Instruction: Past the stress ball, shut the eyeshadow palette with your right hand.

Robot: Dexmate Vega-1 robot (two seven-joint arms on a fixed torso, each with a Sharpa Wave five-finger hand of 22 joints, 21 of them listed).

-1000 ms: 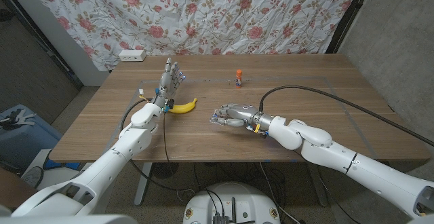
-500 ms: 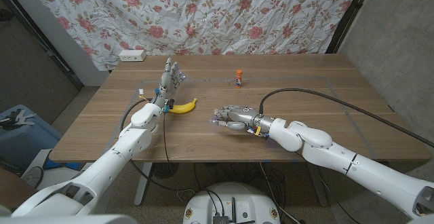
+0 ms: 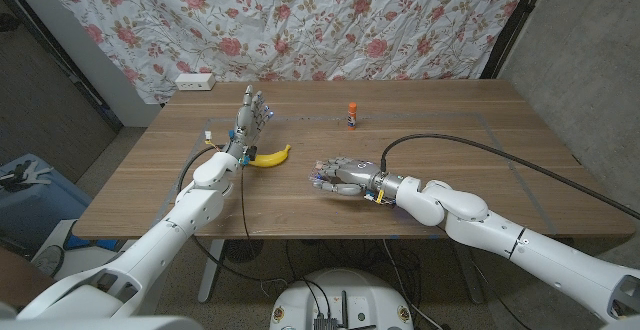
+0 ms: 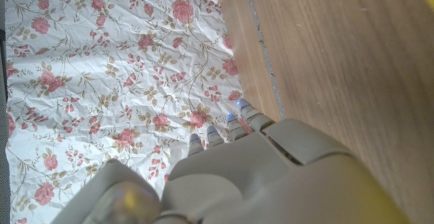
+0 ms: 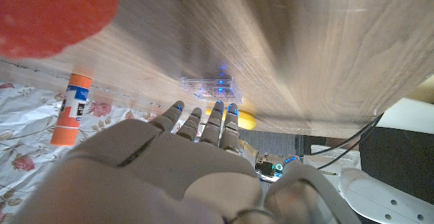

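Since a second ago the right hand (image 3: pixel 338 175) has sunk a little toward the tabletop (image 3: pixel 470 130); the left hand (image 3: pixel 251 115) has stayed upright by the banana (image 3: pixel 271 156), fingers apart and holding nothing.

The right hand lies low over the wood with its fingers (image 5: pixel 196 119) stretched forward, close together and gripping nothing. In the right wrist view a small clear plastic case, the eyeshadow palette (image 5: pixel 209 86), lies flat on the wood just beyond those fingertips, its long side running across the line of the fingers. Whether its lid is up or already down cannot be told. The red stress ball (image 5: pixel 47 13) looms blurred at the corner of that view, close to the camera, and an orange glue stick (image 3: pixel 352 115) stands well beyond it.

The palette sits straight ahead of the right fingers, and that hand is much the nearer one, so a short push forward and down looks like what remains.
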